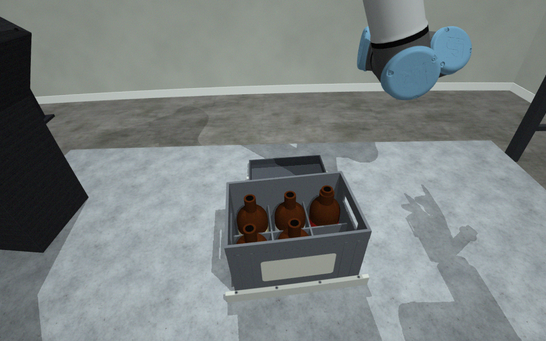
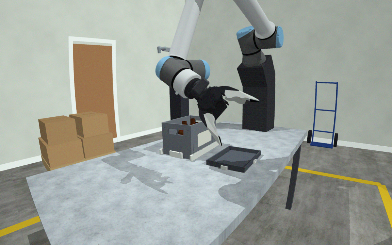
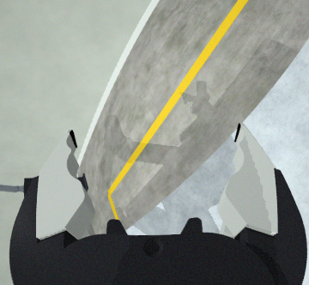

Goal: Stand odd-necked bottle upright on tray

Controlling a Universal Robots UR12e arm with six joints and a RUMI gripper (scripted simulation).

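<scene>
Standing upright in the rear right compartment of a grey, open-topped rectangular crate (image 1: 300, 241) (image 2: 176, 146), a brown, round-shouldered bottle (image 1: 324, 210) is seen near the centre of the top view; a neck that looks thicker just below the opening is shown on it, and red is seen low beside it. Two brown, narrow-necked bottles (image 1: 252, 218) (image 1: 289, 214) are lined up to its left in the rear row; two more brown bottles (image 1: 249, 237) (image 1: 294, 233) are held in the front row, partly hidden by the near wall. The crate is set level on a pale, mottled table (image 1: 139, 254) (image 2: 115, 213) (image 3: 283, 126); a long cream strip (image 1: 296, 288) (image 2: 203, 151) is placed along one side. A dark grey, shallow rectangular tray (image 1: 285, 158) (image 2: 215, 163) is seen just beyond the crate in the top view, and lower right of centre in the exterior view; it lies flat. Above them, at centre right of the exterior view, the black-and-grey two-jaw gripper (image 2: 239, 122) (image 3: 154, 128) is spread wide; nothing is grasped; its jaws are pointed sideways and down.
</scene>
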